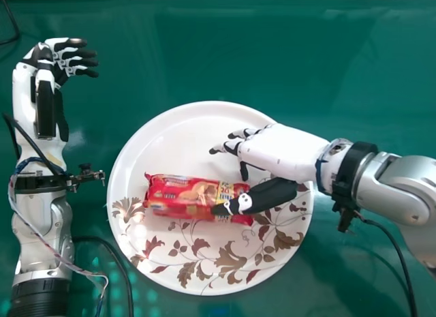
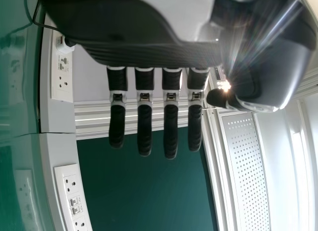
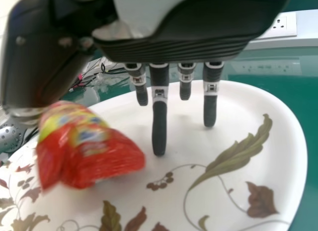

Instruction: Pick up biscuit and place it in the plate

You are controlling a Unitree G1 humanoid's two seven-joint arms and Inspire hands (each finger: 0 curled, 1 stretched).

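Observation:
The red biscuit packet [image 1: 180, 198] lies on the white floral plate [image 1: 153, 136], with my right hand [image 1: 283, 152] over the plate's right part. The right thumb crosses the packet's right end; the fingers, fairly straight, point left beyond it. In the right wrist view the packet [image 3: 94, 151] sits by the thumb of my right hand [image 3: 159, 116], apart from the fingers, which hang straight over the plate [image 3: 278, 136]. My left hand [image 1: 65, 58] is raised at the left, away from the plate, its fingers relaxed. The left hand [image 2: 144, 112] shows straight fingers in the left wrist view.
The green table [image 1: 354, 65] surrounds the plate. A black cable [image 1: 392, 242] hangs from the right forearm, and more cables [image 1: 112, 252] run beside the left arm. Wall sockets [image 2: 69, 189] show in the left wrist view.

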